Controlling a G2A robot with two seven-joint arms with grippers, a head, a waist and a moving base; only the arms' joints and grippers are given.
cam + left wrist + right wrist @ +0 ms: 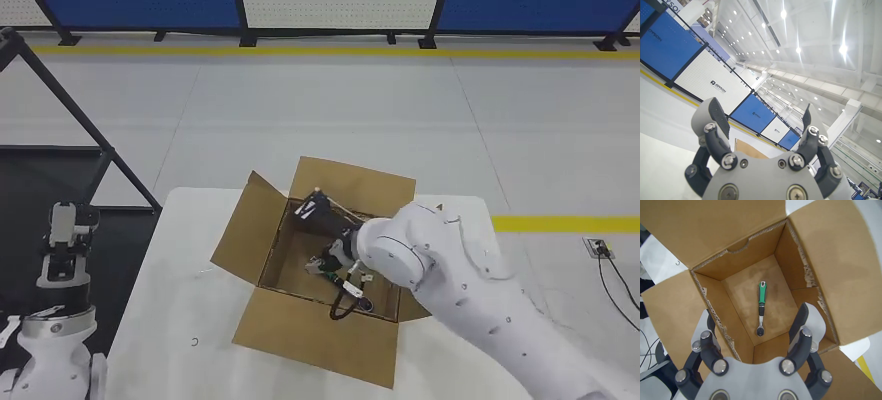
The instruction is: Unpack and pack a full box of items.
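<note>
Right wrist view: right fingers (799, 321) spread open over the box (749, 255), where a green-handled ratchet (761, 306) lies flat on its bottom. Left fingers (717, 115), also open, point upward beside the bench (180, 300).

The box (310, 340) sits open on the desk (170, 290) — a ratchet (761, 306) lies on its floor, with the right claw (757, 310) over the opening.

Brown cardboard box (745, 262), green-and-black ratchet (761, 306) with silver head, plain white table (170, 300)
</note>
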